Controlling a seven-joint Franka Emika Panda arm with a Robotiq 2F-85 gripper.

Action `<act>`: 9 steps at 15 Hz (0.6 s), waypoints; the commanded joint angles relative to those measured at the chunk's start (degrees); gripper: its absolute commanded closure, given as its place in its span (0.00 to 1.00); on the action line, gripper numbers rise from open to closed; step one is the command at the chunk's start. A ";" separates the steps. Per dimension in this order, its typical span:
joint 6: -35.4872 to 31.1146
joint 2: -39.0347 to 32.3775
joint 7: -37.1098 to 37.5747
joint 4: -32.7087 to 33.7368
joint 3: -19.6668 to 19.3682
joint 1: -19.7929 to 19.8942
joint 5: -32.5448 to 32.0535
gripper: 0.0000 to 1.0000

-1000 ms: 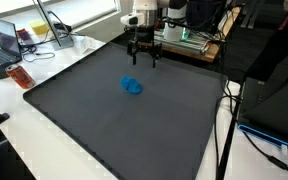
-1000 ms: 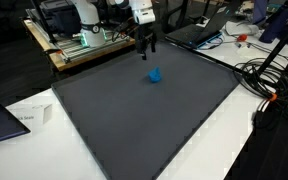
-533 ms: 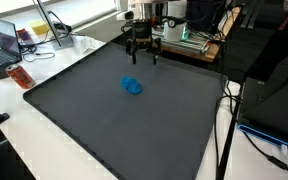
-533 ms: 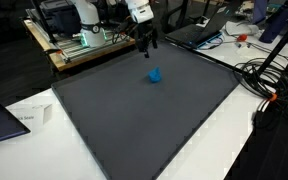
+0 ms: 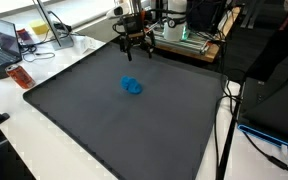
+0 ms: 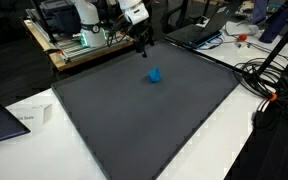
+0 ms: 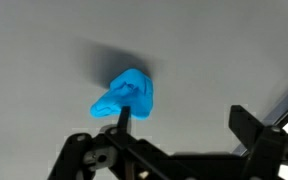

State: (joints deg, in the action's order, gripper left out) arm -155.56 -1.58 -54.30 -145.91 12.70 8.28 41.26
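A small crumpled blue object (image 5: 132, 86) lies on the dark grey mat (image 5: 104, 120) toward its far side; it also shows as the blue object (image 6: 155, 75) and, in the wrist view, as the blue object (image 7: 124, 96). My gripper (image 5: 134, 52) hangs above the mat's far edge, apart from the object and higher than it. Its black fingers stand wide apart with nothing between them. In the wrist view the gripper (image 7: 184, 128) shows one finger in front of the object's lower edge and the other at the right.
A rack with equipment (image 5: 189, 40) stands just behind the mat's far edge. A laptop (image 5: 6, 40) and a red item (image 5: 22, 77) lie on the white table beside the mat. Cables (image 6: 264, 80) trail on another side, and a paper tag (image 6: 29, 117) lies near a corner.
The gripper has risen and drawn back toward the far edge of the mat, away from the blue object. Its jaws stay open. The object has not moved.
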 commanded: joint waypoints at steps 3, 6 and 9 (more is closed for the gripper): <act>7.29 0.18 -5.19 2.55 -6.60 -2.72 0.89 0.00; 7.93 -0.39 -5.22 3.56 -9.15 -3.27 0.44 0.00; 8.47 -1.13 -6.00 4.61 -10.88 -3.23 0.06 0.00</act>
State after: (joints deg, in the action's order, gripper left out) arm -149.04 -1.82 -58.56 -143.01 4.07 5.76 41.23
